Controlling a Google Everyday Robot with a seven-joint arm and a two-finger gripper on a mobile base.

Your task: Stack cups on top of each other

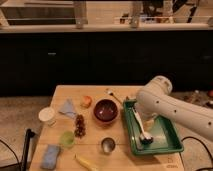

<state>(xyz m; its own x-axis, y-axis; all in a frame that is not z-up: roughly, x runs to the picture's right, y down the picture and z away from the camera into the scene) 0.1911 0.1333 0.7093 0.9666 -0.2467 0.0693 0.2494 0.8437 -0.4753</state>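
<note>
white cup: left edge of bench, wide, light, likely the base | green cup: just right, nearer front; light plastic, pinch its rim | silver cup: front centre; stiff, slick, grip across walls | tool: over green tray, far right, spread wide, seemingly empty, apart from cups

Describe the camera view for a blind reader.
A white robot arm holds its gripper low over a green tray. A silver cup, a pale green cup, a white cup and a dark red bowl sit apart on the wooden table.
</note>
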